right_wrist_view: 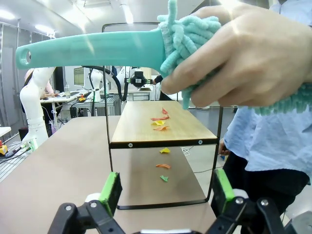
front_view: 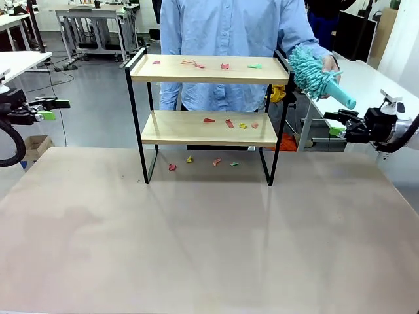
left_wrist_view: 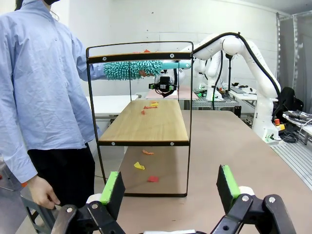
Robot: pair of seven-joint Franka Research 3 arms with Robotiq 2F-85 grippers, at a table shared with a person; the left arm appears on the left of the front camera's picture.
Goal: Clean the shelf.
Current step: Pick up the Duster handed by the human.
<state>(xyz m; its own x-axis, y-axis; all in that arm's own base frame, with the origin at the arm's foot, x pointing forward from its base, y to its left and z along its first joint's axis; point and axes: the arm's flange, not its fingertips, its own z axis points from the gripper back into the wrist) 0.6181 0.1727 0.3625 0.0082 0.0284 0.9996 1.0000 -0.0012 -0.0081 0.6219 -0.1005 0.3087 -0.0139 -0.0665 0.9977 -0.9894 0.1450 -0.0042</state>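
The shelf (front_view: 208, 98) stands upright on the far middle part of the worktop (front_view: 209, 248), just in front of a person (front_view: 229, 39) in a light blue shirt. Its long axis runs from left to right across the front view, along the far edge of the worktop, and its open long side faces the robot. Both wrist views look at it from its short ends, along the boards.

Small coloured scraps (front_view: 196, 64) lie on the top board (front_view: 163, 70). More scraps lie on the right half of the lower board (front_view: 170, 127) and on the worktop between the black legs.

The person's hand (front_view: 329, 65) holds a turquoise duster (front_view: 308, 69) by its fluffy head, beside the right end of the top board. The duster's plastic handle (front_view: 344, 97) points down and to the right, toward the robot's right arm.

The left gripper (left_wrist_view: 169, 187) hangs off the left side of the worktop, well apart from the shelf and pointing toward its left end. Its jaws are spread wide with nothing between them. The right gripper (right_wrist_view: 163, 187) is near the right end of the shelf, just below the duster's handle and not touching it. Its jaws are also released and wide apart, and they grasp nothing.
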